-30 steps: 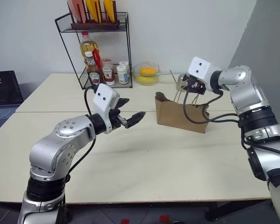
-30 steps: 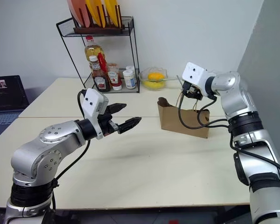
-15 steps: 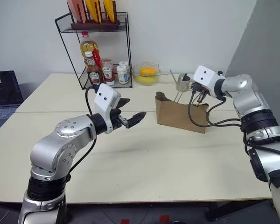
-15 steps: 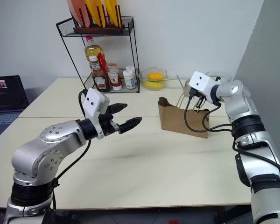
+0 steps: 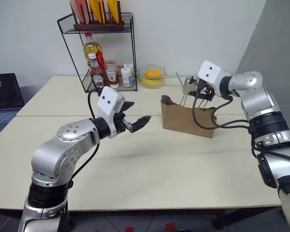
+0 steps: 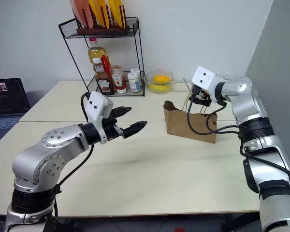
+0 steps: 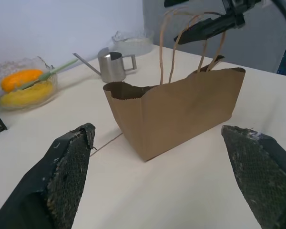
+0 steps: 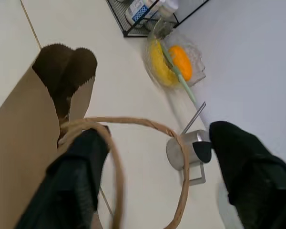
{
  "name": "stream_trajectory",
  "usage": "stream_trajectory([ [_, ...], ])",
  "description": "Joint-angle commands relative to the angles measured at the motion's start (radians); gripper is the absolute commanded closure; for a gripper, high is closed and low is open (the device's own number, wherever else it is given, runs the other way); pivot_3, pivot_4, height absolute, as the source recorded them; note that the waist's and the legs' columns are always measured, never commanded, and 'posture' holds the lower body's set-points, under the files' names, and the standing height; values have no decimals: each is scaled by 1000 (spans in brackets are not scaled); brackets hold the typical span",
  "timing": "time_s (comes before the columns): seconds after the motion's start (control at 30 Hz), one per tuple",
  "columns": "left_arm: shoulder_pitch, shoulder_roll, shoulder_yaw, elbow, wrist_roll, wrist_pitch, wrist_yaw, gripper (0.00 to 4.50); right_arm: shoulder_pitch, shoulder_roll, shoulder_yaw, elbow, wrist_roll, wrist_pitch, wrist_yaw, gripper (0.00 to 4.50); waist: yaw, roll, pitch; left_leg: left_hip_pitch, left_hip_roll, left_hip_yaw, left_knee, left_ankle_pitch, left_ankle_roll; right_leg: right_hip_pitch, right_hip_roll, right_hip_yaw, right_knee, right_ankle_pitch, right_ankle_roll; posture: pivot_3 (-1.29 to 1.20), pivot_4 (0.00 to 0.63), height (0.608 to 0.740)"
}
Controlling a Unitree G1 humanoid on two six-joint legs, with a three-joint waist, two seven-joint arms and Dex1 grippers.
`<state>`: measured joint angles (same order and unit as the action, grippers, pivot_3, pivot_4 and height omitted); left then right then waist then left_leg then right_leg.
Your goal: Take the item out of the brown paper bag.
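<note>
While hovering with right tool (image 8: 152, 162) spread around the twine handles (image 8: 133, 121), risks snagging them, perhaps tipping the brown paper bag (image 5: 187, 118); left tool (image 5: 137, 113) likewise spread.

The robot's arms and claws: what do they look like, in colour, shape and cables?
Both arms are rounded silver-grey metal segments with black joint bands. Each wrist carries a white boxy housing with small dark dots. The left claw and right claw each have two black fingers with textured pads. Black cables loop outside each forearm.
</note>
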<state>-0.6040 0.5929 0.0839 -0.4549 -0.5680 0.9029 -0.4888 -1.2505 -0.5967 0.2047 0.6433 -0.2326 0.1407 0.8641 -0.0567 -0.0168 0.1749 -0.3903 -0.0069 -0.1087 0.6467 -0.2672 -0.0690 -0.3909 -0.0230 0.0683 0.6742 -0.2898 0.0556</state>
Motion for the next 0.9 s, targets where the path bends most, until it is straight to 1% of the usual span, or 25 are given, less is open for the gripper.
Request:
stream_trajectory([
  [0.03, -33, 8, 9, -2, 14, -33, -2, 0, -53, -9, -24, 19, -7, -26, -54, 72, 0, 0, 0, 0, 0, 0, 0, 0, 0, 0, 0, 0, 0, 0, 0, 0, 150, 740],
  [0.23, -33, 4, 1, -2, 15, -38, -3, 0, -64, -10, 7, 176, -48, -88, -110, 72, 0, 0, 0, 0, 0, 0, 0, 0, 0, 0, 0, 0, 0, 0, 0, 0, 150, 740],
  [0.27, -33, 6, 2, -2, 15, -38, -3, 0, -70, -8, 5, 182, -46, -92, -110, 232, 0, 0, 0, 0, 0, 0, 0, 0, 0, 0, 0, 0, 0, 0, 0, 0, 150, 740],
  [0.33, -34, 7, 4, -1, 15, -38, -4, 0, -81, -5, -1, 188, -41, -97, -106, 653, -1, 0, 0, 0, 0, 1, 0, 0, 0, 0, 0, 0, 0, 0, 0, 0, 150, 740],
  [0.37, -35, 7, 5, 0, 15, -38, -4, 0, -84, -5, -2, 190, -40, -98, -105, 975, -1, 0, 0, 0, 0, 0, 0, 0, 0, 0, 0, 0, 0, 0, 0, 0, 150, 740],
  [0.6, -37, 0, 1, -3, 16, -36, 2, 0, -86, -7, -9, 184, -29, -96, -88, 3471, -1, 0, 0, 0, 0, 0, 0, 0, 0, 0, 0, 0, 0, 0, 0, 0, 150, 740],
  [0.7, -36, -2, 5, 1, 21, -41, 2, 0, -89, -6, -9, 187, -27, -97, -86, 4435, -1, 0, 0, 0, 0, 0, 0, 0, 0, 0, 0, 0, 0, 0, 0, 0, 150, 740],
  [0.9, -29, -4, 14, -2, 24, -40, 5, 0, -87, 8, -9, 168, -16, -128, -80, 4435, -1, 0, 0, 0, 0, 0, 0, 0, 0, 0, 0, 0, 0, 0, 0, 0, 150, 740],
])
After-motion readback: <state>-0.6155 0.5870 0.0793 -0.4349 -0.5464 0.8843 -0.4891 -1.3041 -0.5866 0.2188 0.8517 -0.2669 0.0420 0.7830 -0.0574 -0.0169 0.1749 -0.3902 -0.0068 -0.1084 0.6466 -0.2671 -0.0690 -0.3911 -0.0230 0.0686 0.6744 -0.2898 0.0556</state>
